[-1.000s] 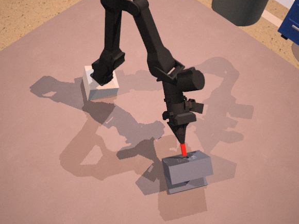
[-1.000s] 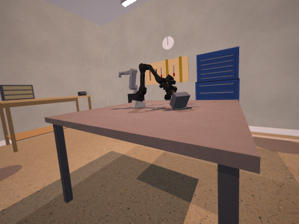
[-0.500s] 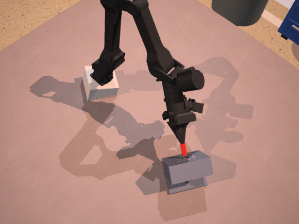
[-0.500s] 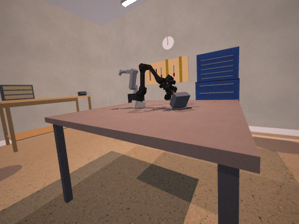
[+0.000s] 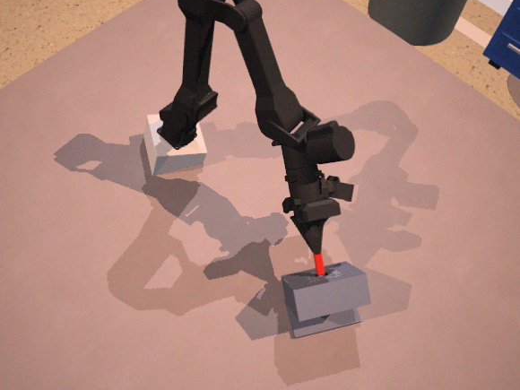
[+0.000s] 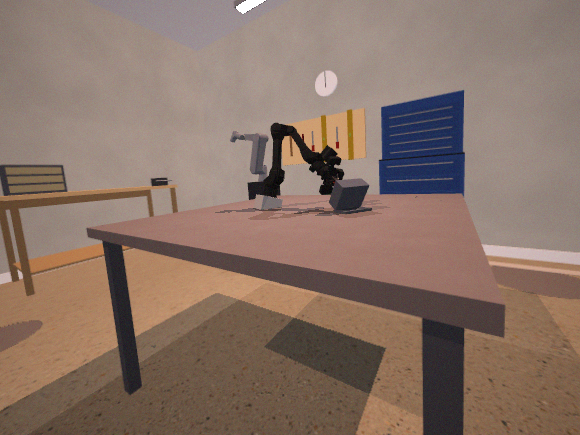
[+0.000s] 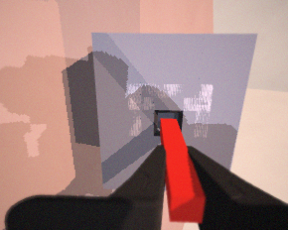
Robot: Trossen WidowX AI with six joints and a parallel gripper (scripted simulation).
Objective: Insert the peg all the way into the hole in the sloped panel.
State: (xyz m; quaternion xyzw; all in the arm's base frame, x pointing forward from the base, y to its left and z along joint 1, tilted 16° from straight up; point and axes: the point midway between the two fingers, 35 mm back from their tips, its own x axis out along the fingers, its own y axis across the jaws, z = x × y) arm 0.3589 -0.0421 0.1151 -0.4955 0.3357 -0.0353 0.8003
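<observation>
1. Peg (image 5: pixel 319 264), red, sits clamped in our gripper (image 5: pixel 315 246), its tip at the hole (image 7: pixel 168 120) in the grey panel (image 7: pixel 209 64).
2. We read no writing anywhere on them.

- A workshop: a tan wall-mounted tool board (image 6: pixel 327 133) with hanging tools (too small to identify).
- A blue metal drawer cabinet (image 6: pixel 422 143).
- A wooden workbench (image 6: pixel 75 193).
</observation>
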